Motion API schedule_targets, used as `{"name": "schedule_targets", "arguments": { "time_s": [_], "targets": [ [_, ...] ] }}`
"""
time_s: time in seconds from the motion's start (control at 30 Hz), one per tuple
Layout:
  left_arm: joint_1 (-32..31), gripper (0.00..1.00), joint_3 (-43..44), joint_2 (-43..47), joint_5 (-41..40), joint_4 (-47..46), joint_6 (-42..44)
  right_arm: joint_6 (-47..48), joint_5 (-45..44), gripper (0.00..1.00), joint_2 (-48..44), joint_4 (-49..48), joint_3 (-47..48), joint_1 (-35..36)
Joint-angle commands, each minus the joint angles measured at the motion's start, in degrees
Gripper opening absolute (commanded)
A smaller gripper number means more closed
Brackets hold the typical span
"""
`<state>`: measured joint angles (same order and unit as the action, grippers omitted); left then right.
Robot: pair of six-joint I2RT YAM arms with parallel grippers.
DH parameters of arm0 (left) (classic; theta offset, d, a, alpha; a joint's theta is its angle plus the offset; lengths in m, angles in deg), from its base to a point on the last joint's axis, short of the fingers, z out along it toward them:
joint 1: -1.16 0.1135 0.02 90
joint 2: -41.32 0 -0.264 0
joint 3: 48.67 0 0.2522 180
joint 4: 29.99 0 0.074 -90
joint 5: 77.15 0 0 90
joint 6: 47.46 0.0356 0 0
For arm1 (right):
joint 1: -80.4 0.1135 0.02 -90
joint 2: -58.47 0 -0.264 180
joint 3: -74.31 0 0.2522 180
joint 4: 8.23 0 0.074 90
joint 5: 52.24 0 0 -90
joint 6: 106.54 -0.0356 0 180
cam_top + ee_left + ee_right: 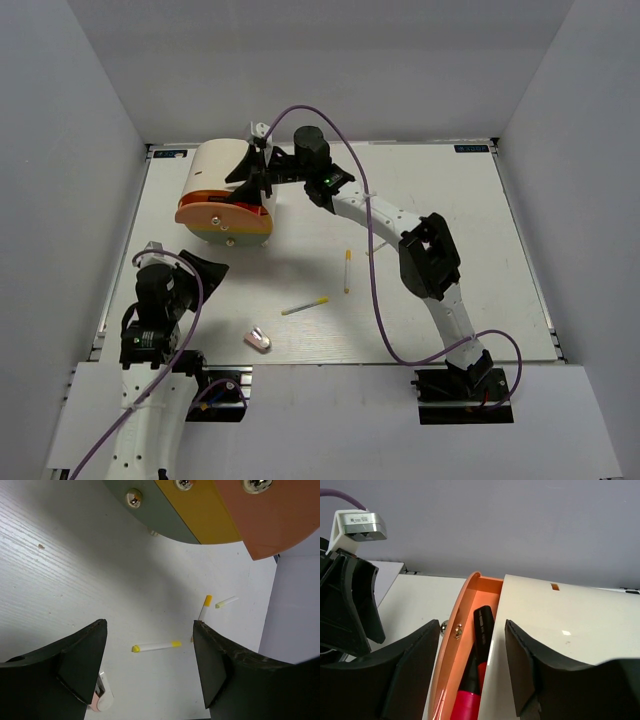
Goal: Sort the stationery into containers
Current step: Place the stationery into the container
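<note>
White bench [450, 200], walled in grey on three sides. The cream box [225, 170] stands at its far left. From my left wrist only the box's stacked grey-green, yellow and orange fronts with metal knobs show, cut off by the frame. My right hand [257, 165] hangs over the box's open orange drawer [485, 592], fingers spread and touching nothing. Below the gap a black, pink-capped marker [476, 665] lies in the drawer, its lower end out of frame. My left hand [149, 625] hovers at near left, likewise spread and empty. On the open bench lie a white-and-yellow pen [305, 306], a second pen [347, 270] and a shorter piece [226, 601], too small to identify. The pink-white eraser [258, 340] sits nearest me, half hidden behind my left finger in the wrist view.
</note>
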<state>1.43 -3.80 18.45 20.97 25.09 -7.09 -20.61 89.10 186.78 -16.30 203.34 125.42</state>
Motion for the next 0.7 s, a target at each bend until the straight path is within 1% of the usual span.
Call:
{"name": "schedule_targets", "arguments": {
  "time_s": [0.0, 0.1, 0.13, 0.2, 0.23, 0.27, 0.33, 0.37, 0.4, 0.43, 0.47, 0.5, 0.53, 0.57, 0.6, 0.63, 0.67],
  "targets": [
    [0.3, 0.79, 0.0, -1.1, 0.7, -3.5, -0.6, 1.7, 1.0, 0.61, -2.9, -0.3, -0.5, -0.2],
    [0.3, 0.75, 0.6, -3.6, 0.7, -6.8, -0.6, 1.4, 1.1, 0.61, -4.9, -0.6, -1.2, -0.3],
    [0.3, 0.72, 1.3, -4.4, 0.7, -7.9, -0.6, 1.8, 1.0, 0.61, -6.1, -0.7, -1.6, -0.6],
    [0.3, 0.66, 2.0, -6.1, 0.7, -10.1, -0.6, 1.9, 0.2, 0.54, -8.6, -0.2, -3.0, -1.0],
    [0.3, 0.62, 2.0, -8.1, 0.7, -12.6, -0.6, 2.1, -0.5, 0.50, -9.2, 0.1, -3.2, -1.3],
    [0.3, 0.59, 2.6, -9.3, 0.7, -13.8, 0.1, 2.1, -1.1, 0.40, -9.9, 1.6, -3.7, -2.0],
    [0.3, 0.50, 4.0, -13.0, 0.7, -16.8, 1.5, 3.1, -2.0, 0.28, -12.1, 6.4, -3.7, -2.9],
    [0.3, 0.49, 4.6, -14.2, 0.7, -17.6, 2.1, 3.3, -3.1, 0.17, -12.6, 8.2, -3.7, -3.8],
    [0.3, 0.49, 5.1, -15.3, 0.7, -18.2, 2.6, 3.9, -3.3, 0.12, -14.5, 12.6, -4.1, -4.8],
    [0.3, 0.48, 6.0, -17.4, 0.7, -19.5, 3.4, 3.8, -3.3, 0.04, -15.3, 13.8, -6.0, -6.7],
    [0.3, 0.44, 6.0, -18.3, 1.2, -20.1, 3.4, 6.0, -3.7, 0.04, -16.9, 15.0, -6.8, -6.7],
    [0.3, 0.42, 6.6, -19.0, 1.2, -20.8, 4.1, 7.0, -4.0, 0.00, -18.8, 17.7, -7.9, -7.8],
    [0.3, 0.42, 7.1, -19.7, 1.2, -22.3, 4.1, 7.6, -4.3, 0.00, -19.7, 18.7, -9.1, -8.4],
    [0.3, 0.44, 7.1, -21.1, 2.0, -22.9, 4.1, 8.9, -4.8, 0.00, -21.6, 19.5, -12.7, -10.3],
    [0.3, 0.46, 7.1, -21.6, 2.0, -23.6, 4.1, 9.5, -5.1, 0.09, -23.5, 21.4, -13.8, -11.0],
    [0.3, 0.49, 7.7, -22.2, 2.0, -24.1, 4.1, 11.3, -5.1, 0.21, -25.0, 23.6, -17.1, -11.5],
    [0.3, 0.53, 8.3, -23.3, 2.6, -25.2, 4.1, 11.9, -5.4, 0.31, -25.6, 25.6, -18.2, -13.5]
  ]
}}
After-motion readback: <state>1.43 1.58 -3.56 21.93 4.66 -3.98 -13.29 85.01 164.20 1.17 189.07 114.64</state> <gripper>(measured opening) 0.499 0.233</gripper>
